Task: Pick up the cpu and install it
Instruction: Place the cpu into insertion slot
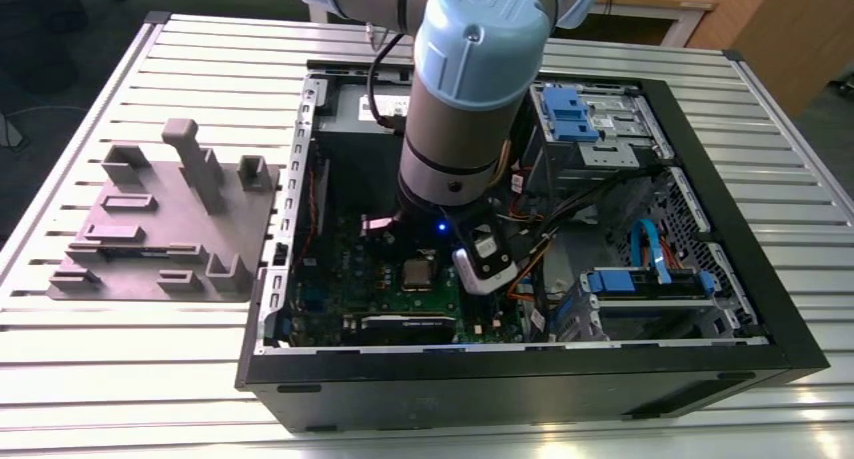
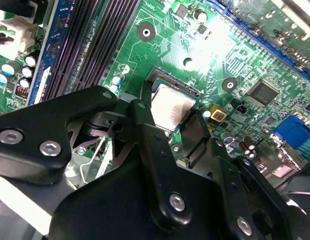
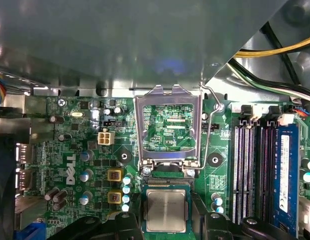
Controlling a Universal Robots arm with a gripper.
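Down in the computer case, at seven o'clock of my wrist in the exterior view, the cpu lies seated in its socket; my end effector grips it, while the clamp frame stands unlatched.

Exterior view, my remote feed. I log the table as silver metal, ribbed with long parallel slots, spanning the frame from left edge to right. Pale glare lies along its slats at lower left and lower right. Floor: dark, upper left corner, past the table's edge. Upper right: a light-brown wooden panel, with a paler wooden desk top just beside it.
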